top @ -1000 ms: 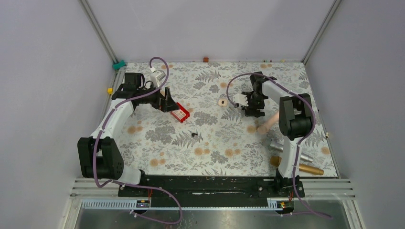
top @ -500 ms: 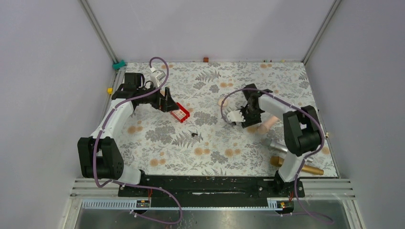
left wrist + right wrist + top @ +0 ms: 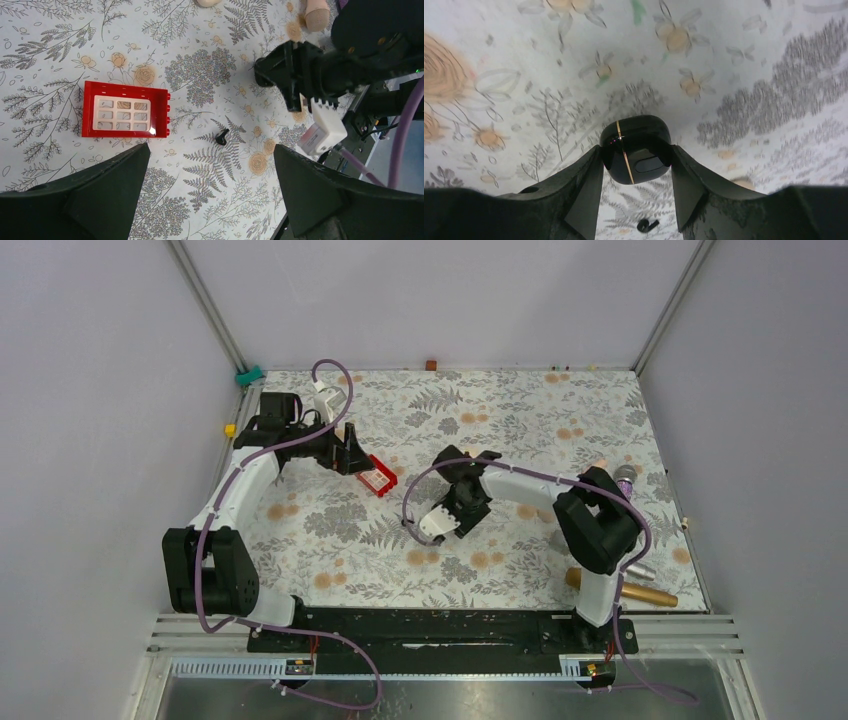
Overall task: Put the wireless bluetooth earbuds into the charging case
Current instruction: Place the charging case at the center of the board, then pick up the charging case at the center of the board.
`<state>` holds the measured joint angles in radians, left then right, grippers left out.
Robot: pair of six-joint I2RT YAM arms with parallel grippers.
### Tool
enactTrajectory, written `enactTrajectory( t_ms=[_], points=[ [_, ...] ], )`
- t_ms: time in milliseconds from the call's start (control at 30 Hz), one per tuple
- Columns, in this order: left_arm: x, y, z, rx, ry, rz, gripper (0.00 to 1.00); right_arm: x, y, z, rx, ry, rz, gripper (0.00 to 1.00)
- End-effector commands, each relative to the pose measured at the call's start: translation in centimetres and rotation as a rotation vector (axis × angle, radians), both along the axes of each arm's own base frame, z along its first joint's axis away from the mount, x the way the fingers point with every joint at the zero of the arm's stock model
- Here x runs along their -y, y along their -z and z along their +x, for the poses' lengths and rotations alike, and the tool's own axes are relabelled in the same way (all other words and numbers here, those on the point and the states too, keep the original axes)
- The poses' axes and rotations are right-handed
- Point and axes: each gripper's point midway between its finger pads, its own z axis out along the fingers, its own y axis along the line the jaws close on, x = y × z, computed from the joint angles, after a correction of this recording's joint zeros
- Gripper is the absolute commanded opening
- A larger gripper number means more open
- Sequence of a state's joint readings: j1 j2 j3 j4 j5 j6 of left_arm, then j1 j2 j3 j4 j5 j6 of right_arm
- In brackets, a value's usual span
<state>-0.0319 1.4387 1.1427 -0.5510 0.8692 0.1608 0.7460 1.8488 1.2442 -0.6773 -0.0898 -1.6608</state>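
The charging case (image 3: 640, 142), glossy black with a thin gold seam, hangs above the floral mat with my right gripper (image 3: 636, 152) shut on its two sides. A tiny black earbud (image 3: 647, 225) lies on the mat just below the case; the left wrist view shows this earbud (image 3: 221, 136) on a fern print, apart from everything. Seen from above, the right gripper (image 3: 455, 512) is at the table's middle. My left gripper (image 3: 352, 452) hovers open at the back left. In its own view the left gripper (image 3: 211, 148) has nothing between its fingers.
A red rectangular box (image 3: 377, 476) lies beside the left gripper. Microphones lie at the right: a purple-handled one (image 3: 625, 478) and a gold one (image 3: 640, 592). A green clip (image 3: 248, 373) and a yellow piece (image 3: 230, 429) sit at the left frame.
The right arm has swung from the back right to the table's middle, carrying the case, its jaws narrowed onto it. The left arm has not moved.
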Motion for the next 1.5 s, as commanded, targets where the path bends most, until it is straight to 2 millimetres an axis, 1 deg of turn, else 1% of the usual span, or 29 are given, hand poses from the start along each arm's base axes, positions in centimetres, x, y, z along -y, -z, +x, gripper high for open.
enactTrajectory(
  t_ms=[0,67,133,233,267,333,400,467,533,567,667,833,967,1000,1033,1200,1400,1467],
  points=[
    [0.0,-1.0,0.1,0.053,0.021,-0.020,0.99,-1.8,0.0,-1.2,0.008,-0.023,-0.022,0.47],
    [0.1,-1.0,0.2,0.052,0.024,-0.023,0.99,-2.3,0.1,-2.0,0.006,-0.036,-0.018,0.49],
    [0.1,-0.9,0.2,0.049,0.026,-0.028,0.99,-2.5,0.2,-2.7,0.009,-0.036,-0.014,0.57],
    [0.2,-0.9,0.1,0.048,0.026,-0.030,0.99,-3.0,0.0,-3.1,0.034,0.006,0.003,0.78],
    [0.1,-1.0,0.1,0.051,0.025,-0.030,0.99,-3.1,-0.2,-3.1,0.038,0.042,0.015,0.87],
    [0.1,-1.1,0.1,0.053,0.025,-0.031,0.99,-3.3,-0.9,-3.1,0.030,0.134,0.043,0.99],
    [0.1,-1.2,0.0,0.057,0.027,-0.033,0.99,-3.4,-1.7,-3.2,0.023,0.232,0.071,0.99],
    [0.0,-1.2,0.0,0.056,0.026,-0.035,0.99,-3.8,-2.8,-3.2,0.009,0.397,0.129,0.99],
    [0.0,-1.2,0.0,0.057,0.026,-0.037,0.98,-4.4,-4.1,-2.7,0.005,0.602,0.202,0.99],
    [0.0,-1.2,0.0,0.060,0.025,-0.038,0.99,-4.6,-4.8,-2.2,0.021,0.698,0.225,1.00],
    [0.1,-1.2,0.1,0.057,0.027,-0.041,0.99,-4.2,-5.2,-2.4,-0.001,0.905,0.232,0.99],
    [0.0,-1.4,0.0,0.062,0.022,-0.041,0.99,-3.9,-4.0,-3.2,-0.044,1.130,0.245,0.99],
    [-0.2,-1.5,-0.1,0.067,0.016,-0.040,0.99,-3.1,-3.1,-2.8,-0.051,1.235,0.236,0.99],
    [-0.2,-1.6,0.0,0.070,0.016,-0.041,0.99,-2.8,-2.7,-2.8,-0.067,1.262,0.229,0.99],
    [-0.3,-1.6,0.0,0.069,0.017,-0.042,0.99,-2.3,-1.4,-2.8,-0.116,1.317,0.202,0.99],
    [-0.2,-1.5,0.1,0.063,0.019,-0.045,0.99,-2.0,0.8,-3.3,-0.165,1.370,0.138,1.00],
    [-0.3,-1.6,0.1,0.065,0.016,-0.046,0.99,-2.1,2.2,-3.5,-0.180,1.397,0.098,0.99],
    [-0.3,-1.5,0.1,0.065,0.016,-0.045,0.99,-2.1,2.6,-3.5,-0.180,1.401,0.089,0.95]
  ],
)
